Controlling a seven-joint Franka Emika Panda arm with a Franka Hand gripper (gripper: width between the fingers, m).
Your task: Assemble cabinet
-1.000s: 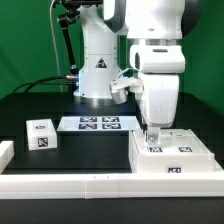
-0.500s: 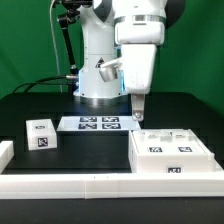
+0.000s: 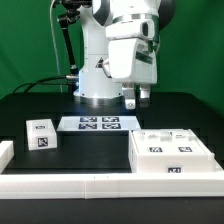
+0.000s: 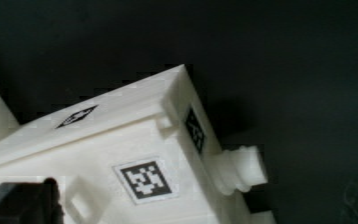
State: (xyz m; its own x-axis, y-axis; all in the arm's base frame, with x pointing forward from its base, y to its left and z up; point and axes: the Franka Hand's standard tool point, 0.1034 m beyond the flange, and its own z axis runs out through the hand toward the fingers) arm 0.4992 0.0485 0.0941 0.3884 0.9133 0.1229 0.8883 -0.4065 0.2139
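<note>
Gripper [image 3: 137, 99] hangs released and empty above the black desk [image 3: 90, 150], right of frame centre; the white plastic box-shaped cabinet [image 3: 172, 152] with black-and-white tags sits at lower right, apart from it.

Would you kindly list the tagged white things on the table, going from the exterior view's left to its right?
Small white tagged block → thin flat white marker board → large white plastic box-shaped cabinet.

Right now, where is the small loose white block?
The block sits on the exterior view's left, on the black table, beside the marker board, apart from the cabinet.
</note>
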